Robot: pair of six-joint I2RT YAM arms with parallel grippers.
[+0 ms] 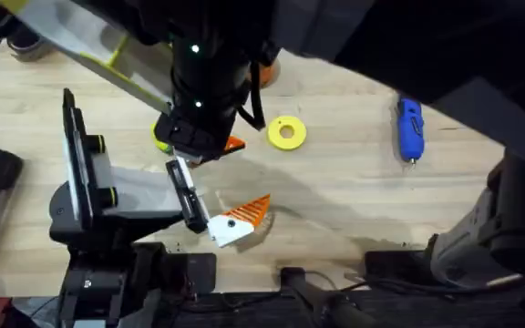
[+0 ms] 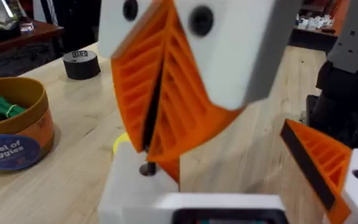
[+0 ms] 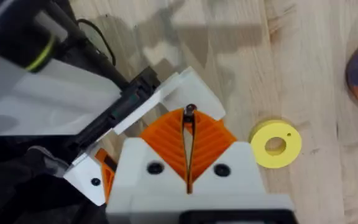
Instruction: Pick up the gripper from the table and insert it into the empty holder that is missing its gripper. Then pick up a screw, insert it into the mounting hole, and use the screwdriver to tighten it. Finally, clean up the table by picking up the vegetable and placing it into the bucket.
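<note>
Overhead: yellow ring (image 1: 287, 133) (flat) sits between holder (image 1: 229, 228) and screwdriver (image 1: 409, 128).

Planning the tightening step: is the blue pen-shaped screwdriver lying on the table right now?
Yes: the overhead view shows the blue pen-shaped screwdriver lying alone on the wooden table, no gripper touching it.

A flat yellow plastic ring-shaped disc (image 1: 286, 133) lies on the pale wooden table (image 1: 354, 196), just above the overhead frame's centre. A black tape roll (image 2: 81, 64) sits upper left in the left wrist view.
</note>
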